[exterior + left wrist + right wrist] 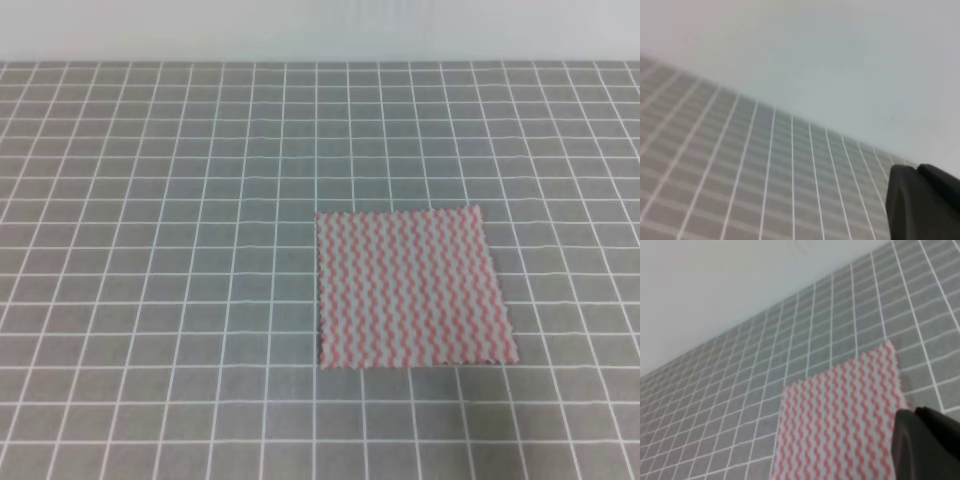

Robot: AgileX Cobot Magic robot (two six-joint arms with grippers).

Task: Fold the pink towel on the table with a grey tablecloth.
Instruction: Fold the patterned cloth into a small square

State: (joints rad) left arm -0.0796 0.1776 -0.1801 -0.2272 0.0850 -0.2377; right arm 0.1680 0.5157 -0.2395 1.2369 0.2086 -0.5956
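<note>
The exterior high view shows the table with a grey tablecloth (150, 250) from above, its white grid running to a pale wall (320, 30) at the far edge. The pink towel (410, 288) lies flat and unfolded on the cloth, right of the table's middle and nearer the front edge than the wall. All four of its corners are visible and its sides run roughly along the grid lines. Neither arm appears in this view.

The left wrist view shows only grid cloth and the pale wall beyond it; the towel is not in it. A dark part of the left gripper (922, 202) fills the lower right corner of that picture. Only this one blurred block is visible, so it cannot be told whether the fingers are spread or pressed together.

The right wrist view shows what the left does not: the towel, seen obliquely, with its zigzag stripes running toward the wall and one far corner lying on a grid line. A dark part of the right gripper (927, 442) sits in the lower right corner, overlapping the towel's edge in the picture; contact cannot be judged. Its finger state likewise cannot be told.

No containers are visible in any view.
</note>
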